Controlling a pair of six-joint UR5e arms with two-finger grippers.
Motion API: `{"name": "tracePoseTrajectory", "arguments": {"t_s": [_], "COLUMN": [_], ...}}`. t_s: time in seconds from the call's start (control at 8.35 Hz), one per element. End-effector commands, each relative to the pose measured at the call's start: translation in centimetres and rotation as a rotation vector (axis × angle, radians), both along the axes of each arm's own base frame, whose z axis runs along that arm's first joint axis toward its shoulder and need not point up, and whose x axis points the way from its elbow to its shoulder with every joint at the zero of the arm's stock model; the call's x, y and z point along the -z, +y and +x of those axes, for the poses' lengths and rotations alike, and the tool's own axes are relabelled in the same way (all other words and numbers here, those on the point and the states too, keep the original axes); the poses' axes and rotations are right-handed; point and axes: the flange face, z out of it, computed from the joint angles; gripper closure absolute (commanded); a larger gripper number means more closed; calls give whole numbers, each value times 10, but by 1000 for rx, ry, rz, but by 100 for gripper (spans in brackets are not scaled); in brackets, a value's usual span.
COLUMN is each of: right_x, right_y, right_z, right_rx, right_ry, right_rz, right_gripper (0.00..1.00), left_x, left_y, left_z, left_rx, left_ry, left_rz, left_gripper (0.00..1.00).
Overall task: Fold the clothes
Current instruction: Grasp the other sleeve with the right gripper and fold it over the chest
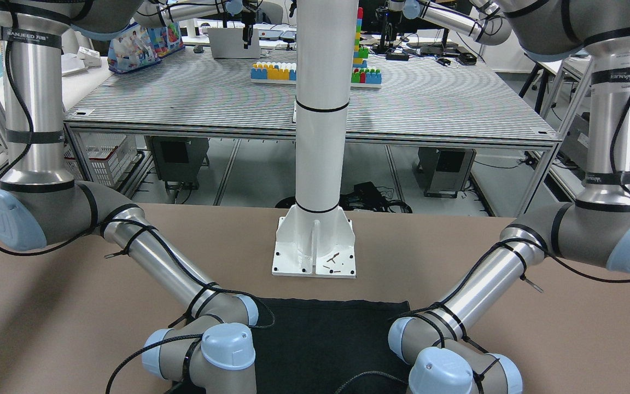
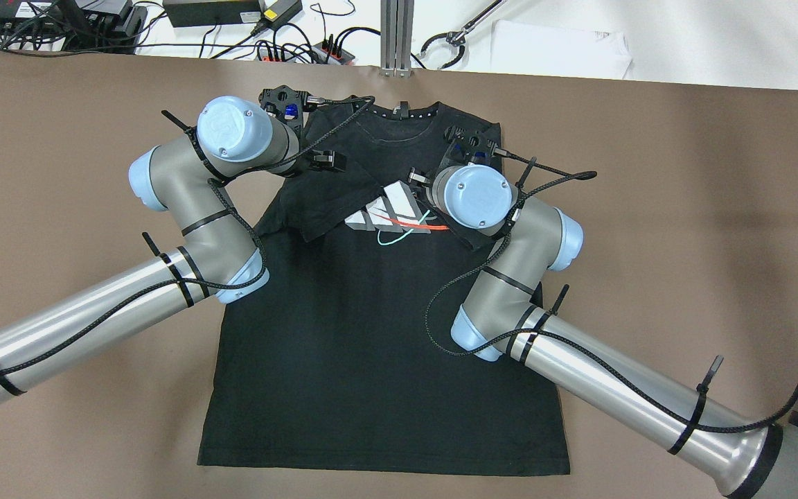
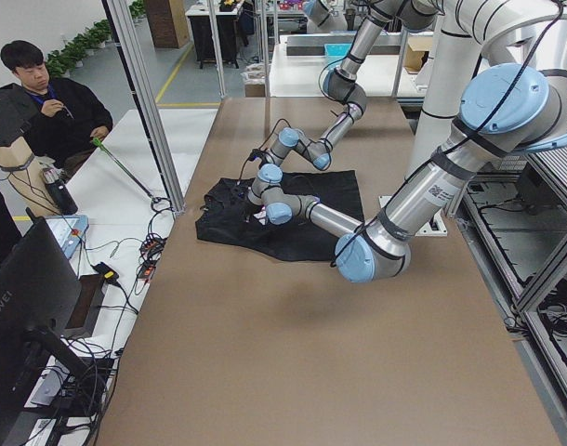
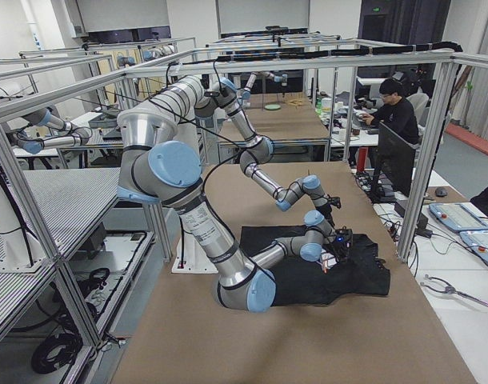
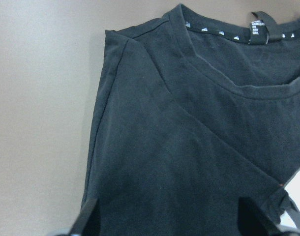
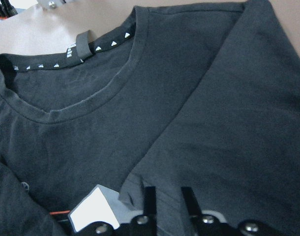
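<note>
The clothes (image 2: 371,346) lie flat on the brown surface (image 2: 683,208), with both sleeves turned in over the chest. I think the danger is at the right hand (image 6: 168,199): if it rises while the sleeve hem (image 6: 128,189) is caught, the fold will be pulled open. Its fingers stand narrow just at that hem (whether cloth is pinched between them, I cannot tell). The left hand (image 5: 168,219) is spread wide over the shoulder part and holds nothing.

Pole base (image 1: 314,249) nr shirt (image 2: 385,360) hem; cables (image 2: 330,50) past collar.
</note>
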Motion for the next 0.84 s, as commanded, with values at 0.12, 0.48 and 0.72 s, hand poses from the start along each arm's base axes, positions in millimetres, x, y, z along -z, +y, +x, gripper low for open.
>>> {"name": "tracePoseTrajectory", "arguments": {"t_s": [0.12,0.48,0.72], "right_x": [4,15,14], "right_y": [12,62,143], "right_z": [7,54,99], "right_rx": [77,99,81], "right_ry": [79,17,-151], "right_rz": [122,94,-40], "right_gripper": [6,6,6], "left_x": [17,36,20], "left_y": [-2,27,98], "left_z": [-16,-37,-38], "left_rx": [-44,-10,13], "left_ry": [51,185,301], "left_rz": [-4,-74,-198], "left_gripper": [0,0,0]}}
